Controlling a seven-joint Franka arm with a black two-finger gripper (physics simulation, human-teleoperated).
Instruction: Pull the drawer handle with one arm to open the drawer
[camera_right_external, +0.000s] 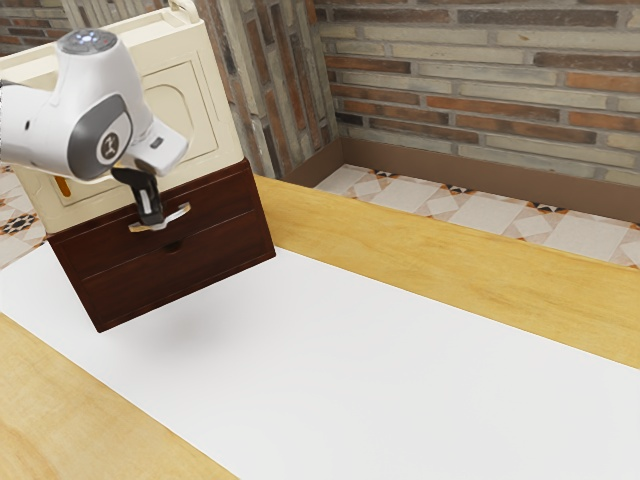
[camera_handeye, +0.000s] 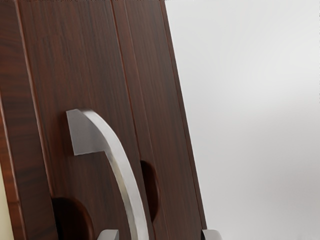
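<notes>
Wrist view: handle (camera_handeye: 129, 182) between claw's (camera_right_external: 152, 220) fingers (camera_handeye: 212, 235)

From where I stand the room is bright, the light soft and seemingly from overhead. A faint, smooth-edged shadow spreads on the white mat (camera_right_external: 400, 380) below the dark cabinet (camera_right_external: 180, 275) (gloomy wood, that). Up close, the metal handle (camera_handeye: 126, 170) carries a pale sheen, while the mat fades to grey.
</notes>
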